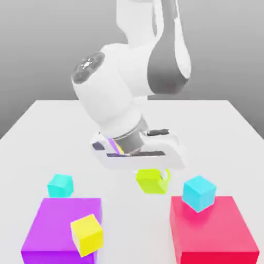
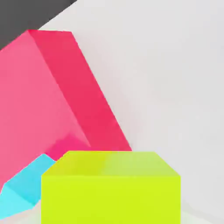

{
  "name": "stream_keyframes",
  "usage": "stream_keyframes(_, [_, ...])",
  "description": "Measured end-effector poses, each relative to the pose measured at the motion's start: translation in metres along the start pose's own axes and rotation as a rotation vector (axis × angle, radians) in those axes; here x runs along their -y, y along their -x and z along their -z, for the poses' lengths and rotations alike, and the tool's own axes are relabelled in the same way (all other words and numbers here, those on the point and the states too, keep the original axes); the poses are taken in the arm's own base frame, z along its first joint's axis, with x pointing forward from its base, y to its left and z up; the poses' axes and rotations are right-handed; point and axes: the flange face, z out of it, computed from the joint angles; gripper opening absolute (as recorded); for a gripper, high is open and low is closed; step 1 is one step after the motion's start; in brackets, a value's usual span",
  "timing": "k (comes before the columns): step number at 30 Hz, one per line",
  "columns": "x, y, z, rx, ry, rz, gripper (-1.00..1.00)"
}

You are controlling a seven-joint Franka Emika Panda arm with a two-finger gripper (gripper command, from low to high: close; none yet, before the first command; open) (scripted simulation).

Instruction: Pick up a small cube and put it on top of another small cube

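Table (image 1: 46, 118) is white and flat, and everything sits on it or above it. Panda arm (image 1: 111, 98) comes down from the top of the exterior view and leans toward the camera, wrist over the middle of the table.

Next we see the purple block (image 1: 56, 227) at the exterior view's lower left and the red block (image 1: 211, 234) at the lower right, well apart. In the hand view the red block (image 2: 48, 96) looms tilted next to the held cube.

Gripper (image 1: 152, 178) hangs under the hand, jaws clenched on the lime cube (image 1: 150, 180). We read that cube as lifted off the table, between the two big blocks and nearer the red one. In the hand view the lime cube (image 2: 111, 188) sits right in front of the camera.

Sky-cyan cube (image 1: 198, 193) rests on the red block's back left corner; its corner shows beside the lime cube in the hand view (image 2: 24, 188).

Yellow cube (image 1: 86, 234) lies on the purple block, near its front right edge.

Turquoise cube (image 1: 60, 185) stands on the table just behind the purple block, well apart from the lime cube, nothing on top of it.
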Motion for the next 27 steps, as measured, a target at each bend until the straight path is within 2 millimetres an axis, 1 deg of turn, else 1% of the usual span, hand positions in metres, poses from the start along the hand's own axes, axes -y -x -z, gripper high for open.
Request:
stream_keyframes(4, [-0.025,-0.04,0.014,-0.05,-0.048,-0.233,-1.0])
stream_keyframes(9, [-0.063,-0.085,0.031,-0.103,-0.116,-0.53,-1.0])
stream_keyframes(13, [-0.098,-0.116,0.041,-0.14,-0.173,-0.765,-1.0])
stream_keyframes(17, [-0.135,-0.141,0.05,-0.171,-0.234,-1.0,-1.0])
stream_keyframes(20, [-0.164,-0.157,0.054,-0.192,-0.281,-1.173,-1.0])
stream_keyframes(21, [-0.169,-0.157,0.055,-0.208,-0.289,-1.204,-1.0])
stream_keyframes(25, [-0.171,-0.147,0.051,-0.31,-0.287,-1.215,-1.0])
stream_keyframes(27, [-0.17,-0.15,0.041,-0.336,-0.285,-1.213,-1.0])
